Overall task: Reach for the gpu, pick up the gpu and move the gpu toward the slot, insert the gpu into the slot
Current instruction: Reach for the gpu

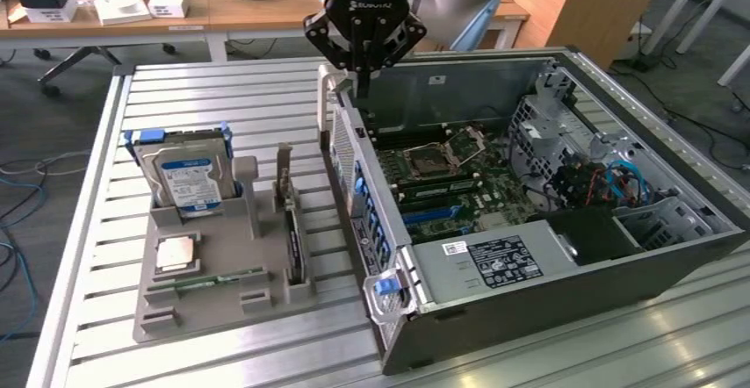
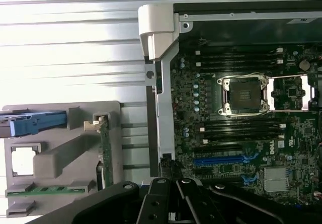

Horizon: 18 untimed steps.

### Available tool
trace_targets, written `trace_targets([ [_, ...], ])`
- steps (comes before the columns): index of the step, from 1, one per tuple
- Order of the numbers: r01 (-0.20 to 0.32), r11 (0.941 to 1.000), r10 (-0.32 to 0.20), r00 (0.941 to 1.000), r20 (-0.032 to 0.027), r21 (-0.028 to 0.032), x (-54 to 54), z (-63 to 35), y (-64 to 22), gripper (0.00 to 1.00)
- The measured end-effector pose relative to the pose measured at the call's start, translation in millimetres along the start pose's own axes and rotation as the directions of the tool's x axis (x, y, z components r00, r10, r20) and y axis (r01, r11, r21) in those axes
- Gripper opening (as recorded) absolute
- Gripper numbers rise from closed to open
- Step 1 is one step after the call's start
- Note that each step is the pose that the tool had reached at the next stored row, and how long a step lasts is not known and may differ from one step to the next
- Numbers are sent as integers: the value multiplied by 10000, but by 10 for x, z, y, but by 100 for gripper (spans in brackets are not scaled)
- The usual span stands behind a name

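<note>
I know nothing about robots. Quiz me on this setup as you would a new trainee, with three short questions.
1. True or false: the gripper is holding the gpu.
2. Where is the gpu? A: standing on edge in the grey holder beside the computer case. B: lying flat on the wooden desk. C: plugged into the motherboard.
3. What colour is the label on the hard drive in the holder?

Key: 1 false: the gripper is shut on nothing, above the case's edge. 2 A. 3 blue.
</note>
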<state>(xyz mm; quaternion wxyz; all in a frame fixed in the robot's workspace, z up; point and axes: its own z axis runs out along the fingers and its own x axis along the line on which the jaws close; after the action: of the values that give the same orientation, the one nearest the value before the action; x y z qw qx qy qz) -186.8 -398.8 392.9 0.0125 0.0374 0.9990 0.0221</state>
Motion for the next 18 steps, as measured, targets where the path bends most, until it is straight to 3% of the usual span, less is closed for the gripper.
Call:
trace_targets([
  [10, 0, 10000, 0, 10000, 0, 0, 385, -4, -29, 11],
  [18, 1, 10000, -1, 10000, 0, 0, 632, -3, -48, 11],
])
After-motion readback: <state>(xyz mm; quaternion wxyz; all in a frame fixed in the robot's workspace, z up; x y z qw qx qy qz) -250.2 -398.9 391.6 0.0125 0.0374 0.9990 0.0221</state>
